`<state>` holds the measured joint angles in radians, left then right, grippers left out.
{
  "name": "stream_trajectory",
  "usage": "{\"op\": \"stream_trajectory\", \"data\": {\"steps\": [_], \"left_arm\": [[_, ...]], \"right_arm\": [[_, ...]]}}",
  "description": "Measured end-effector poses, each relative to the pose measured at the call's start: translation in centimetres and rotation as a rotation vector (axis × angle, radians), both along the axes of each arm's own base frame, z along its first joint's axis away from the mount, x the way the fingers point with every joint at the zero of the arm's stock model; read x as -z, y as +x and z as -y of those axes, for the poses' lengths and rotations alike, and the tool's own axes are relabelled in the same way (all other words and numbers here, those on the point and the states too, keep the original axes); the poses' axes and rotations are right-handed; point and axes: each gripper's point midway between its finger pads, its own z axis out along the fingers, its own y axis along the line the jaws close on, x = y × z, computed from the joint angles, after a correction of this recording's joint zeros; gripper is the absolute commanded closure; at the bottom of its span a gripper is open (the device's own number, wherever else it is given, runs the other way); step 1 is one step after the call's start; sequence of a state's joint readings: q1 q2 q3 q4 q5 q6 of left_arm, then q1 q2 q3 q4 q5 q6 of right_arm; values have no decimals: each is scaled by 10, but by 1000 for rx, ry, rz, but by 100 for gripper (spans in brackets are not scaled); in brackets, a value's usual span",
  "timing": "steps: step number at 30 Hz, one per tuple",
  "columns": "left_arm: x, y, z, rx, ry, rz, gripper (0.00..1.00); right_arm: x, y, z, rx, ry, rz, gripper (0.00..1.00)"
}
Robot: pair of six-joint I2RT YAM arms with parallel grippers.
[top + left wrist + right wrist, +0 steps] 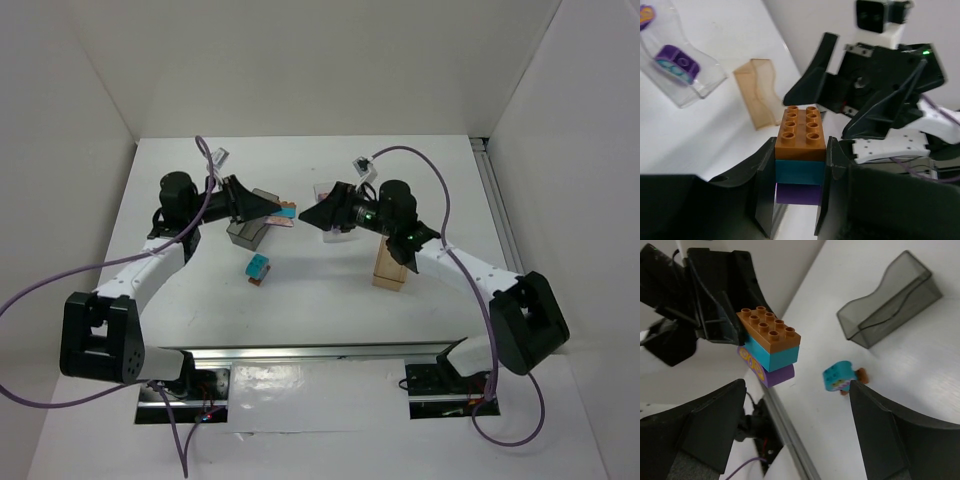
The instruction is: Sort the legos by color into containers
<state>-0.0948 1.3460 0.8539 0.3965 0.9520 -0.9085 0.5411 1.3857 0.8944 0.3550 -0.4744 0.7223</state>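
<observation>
Left fingers (pixel 765 190) pinch a stack (pixel 800 150) of orange-brown, teal and purple legos above the surface (pixel 320 300); right fingers (pixel 705 425) stand spread. Only the right wrist view shows yellow print (pixel 747 356) on the purple brick (pixel 779 376), unreadable.

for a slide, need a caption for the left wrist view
Left gripper clamping an orange, teal and purple brick stack, right gripper open just beyond.

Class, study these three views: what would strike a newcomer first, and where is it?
A three-brick stack, orange-brown over teal over purple, sits clamped in the left gripper at centre. The right gripper faces it, wide open. A teal clump lies loose on the table nearby.
</observation>
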Motion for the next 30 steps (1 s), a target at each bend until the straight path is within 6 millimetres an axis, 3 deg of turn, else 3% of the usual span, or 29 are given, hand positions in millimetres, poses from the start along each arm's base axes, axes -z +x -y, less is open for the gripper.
{"op": "stream_trajectory", "data": {"steps": [8, 13, 17, 23, 26, 27, 30], "left_arm": [[-24, -7, 6, 69, -98, 60, 100], [-27, -9, 7, 77, -103, 75, 100], [-27, -9, 7, 79, -105, 76, 100], [-28, -10, 7, 90, -111, 72, 100], [-29, -11, 8, 96, -111, 79, 100], [-29, -11, 7, 95, -111, 81, 100], [-30, -11, 5, 98, -116, 83, 100]], "right_arm": [[-11, -18, -26, -145, 141, -19, 12], [-12, -29, -39, -200, 161, -14, 20], [-8, -32, -47, -223, 165, -30, 33], [-10, -31, -50, -229, 176, -22, 34], [-14, -29, -51, -232, 185, -8, 47], [-16, -30, -53, -240, 189, -3, 59], [-20, -32, -55, -256, 197, 6, 74]]}}
